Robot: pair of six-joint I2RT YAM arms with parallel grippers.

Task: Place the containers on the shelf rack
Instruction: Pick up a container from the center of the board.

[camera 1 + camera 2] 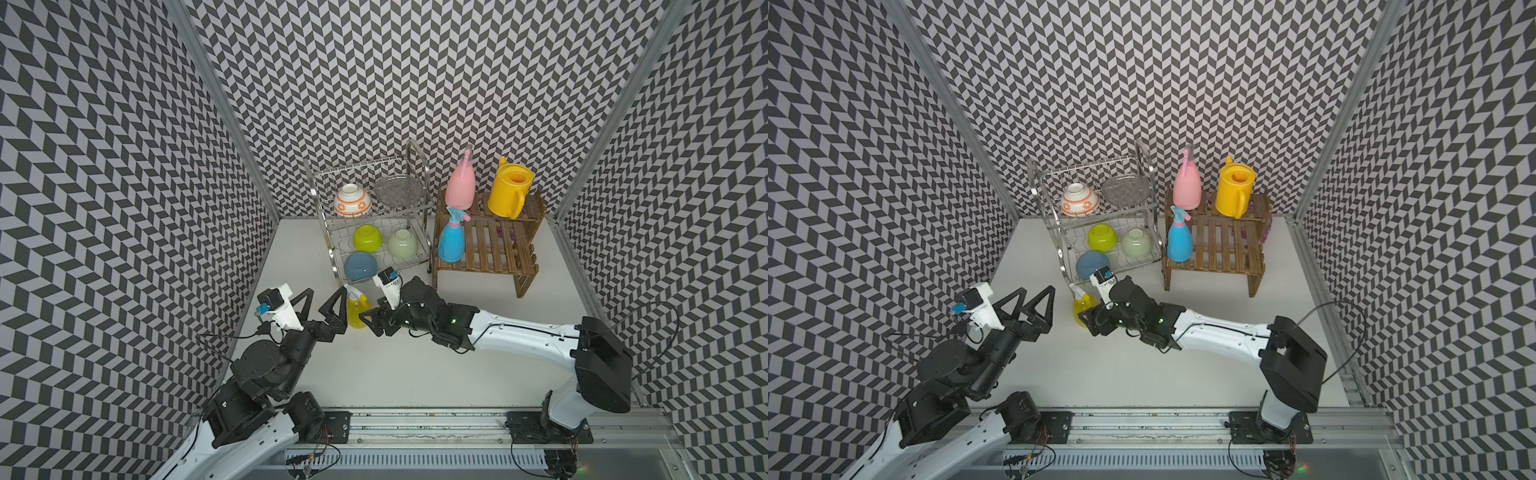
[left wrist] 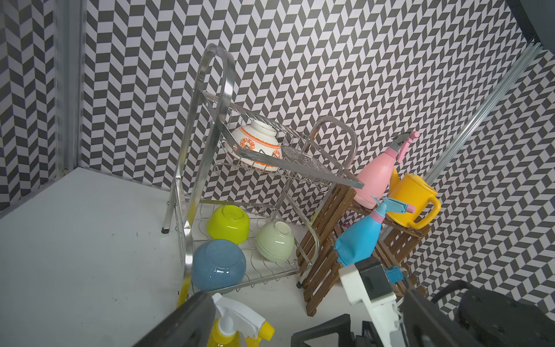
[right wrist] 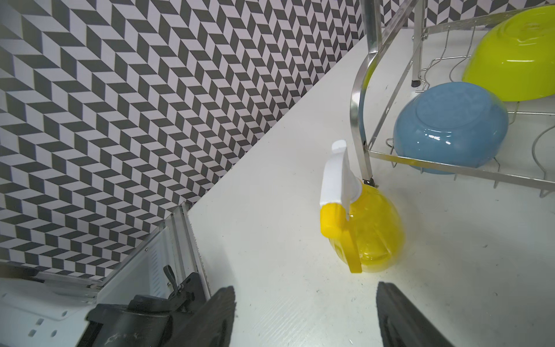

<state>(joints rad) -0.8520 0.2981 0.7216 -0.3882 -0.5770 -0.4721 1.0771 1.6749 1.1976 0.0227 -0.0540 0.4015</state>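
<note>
White tabletop [image 1: 415, 365], chevron walls [image 1: 374, 83]: seen from above, the yellow spray bottle [image 1: 356, 312] stands upright at 8 o'clock from the shelf rack [image 1: 486, 245], which carries the pink bottle [image 1: 460, 187], blue bottle [image 1: 451, 241] and watering can [image 1: 508, 193]. Left gripper [image 1: 327, 289], jaws wide, sits at the yellow bottle's 9 o'clock; right gripper [image 3: 304, 287], jaws apart and empty, at its 3 o'clock

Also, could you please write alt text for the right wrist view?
A yellow spray bottle stands upright on the white table, just ahead of the open right gripper. Behind it, a wire dish rack holds an upturned blue bowl and lime bowl.
</note>
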